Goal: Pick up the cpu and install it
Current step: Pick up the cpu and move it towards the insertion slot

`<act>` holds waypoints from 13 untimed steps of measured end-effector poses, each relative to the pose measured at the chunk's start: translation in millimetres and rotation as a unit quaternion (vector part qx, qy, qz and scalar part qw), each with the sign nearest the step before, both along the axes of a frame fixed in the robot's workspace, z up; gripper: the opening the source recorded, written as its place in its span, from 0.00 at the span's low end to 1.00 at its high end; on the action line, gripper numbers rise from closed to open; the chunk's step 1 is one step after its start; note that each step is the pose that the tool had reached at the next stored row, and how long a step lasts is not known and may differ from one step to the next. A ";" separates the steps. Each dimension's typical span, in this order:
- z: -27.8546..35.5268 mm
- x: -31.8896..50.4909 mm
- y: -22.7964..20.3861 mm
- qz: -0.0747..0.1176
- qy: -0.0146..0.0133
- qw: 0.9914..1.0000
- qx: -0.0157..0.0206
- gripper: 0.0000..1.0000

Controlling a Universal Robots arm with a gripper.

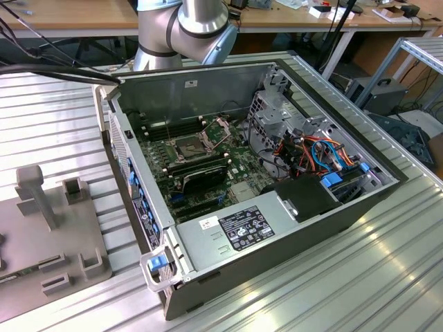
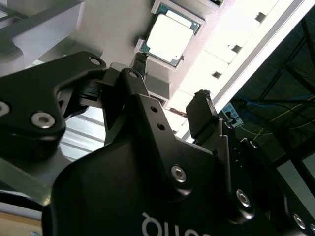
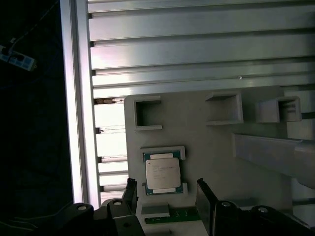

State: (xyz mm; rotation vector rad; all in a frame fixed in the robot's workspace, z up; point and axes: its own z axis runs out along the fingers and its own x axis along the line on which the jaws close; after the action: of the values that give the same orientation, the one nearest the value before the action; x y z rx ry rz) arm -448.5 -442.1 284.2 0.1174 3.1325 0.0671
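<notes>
- Hand is spread, its two dark fingers standing well apart with nothing between them; in both wrist views it hangs just over the cpu.
- That cpu lies flat, metal lid up, in a shallow nest on the grey holder plate, which sits at the left edge of the exterior view.
- Likely handling: light, stiff and flat, with a smooth lid that may slip; the underside contacts are probably fragile. Two opposite side edges look like the best place to take hold.
- Low nest walls hug two sides of the chip, so the fingers seem to have room only along the other two.
- A green circuit-board strip lies just beside the nest, close to the fingers.
- An upright post on the plate stands well apart from the chip.
- At the centre of the exterior view, the open computer case rests on the ribbed table. Its processor socket shows bare, with dark memory modules beside it and cables further right.
</notes>
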 end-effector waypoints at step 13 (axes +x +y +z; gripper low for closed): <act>-18.4 0.0 0.0 0.000 0.000 1.000 0.000 0.60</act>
State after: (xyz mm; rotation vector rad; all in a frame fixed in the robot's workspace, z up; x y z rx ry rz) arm -448.5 -442.1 265.8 0.1174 3.1329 0.0666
